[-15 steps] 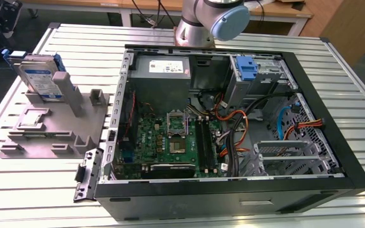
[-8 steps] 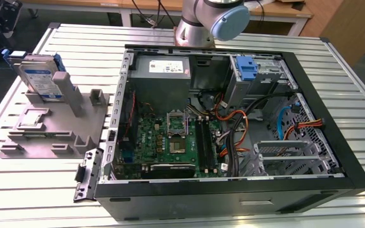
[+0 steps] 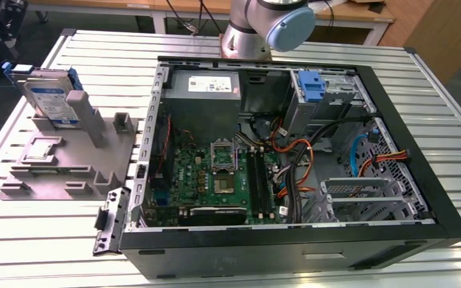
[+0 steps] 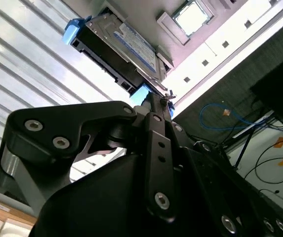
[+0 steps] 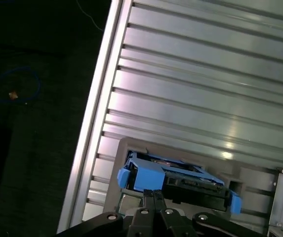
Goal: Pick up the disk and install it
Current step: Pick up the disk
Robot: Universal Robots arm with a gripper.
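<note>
At the exterior view's left, the disk stands on edge in a grey holder, which sits on the slatted metal tabletop. Toward the exterior view's right an open computer case lies on its side with the motherboard exposed. In both wrist views the claw has its fingers pressed together, gripping nothing, clear of the disk's blue carrier.

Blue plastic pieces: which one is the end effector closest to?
The carrier around the disk, on the grey stand outside the computer case, right by the end effector; the other, a latch, sits inside the case.
</note>
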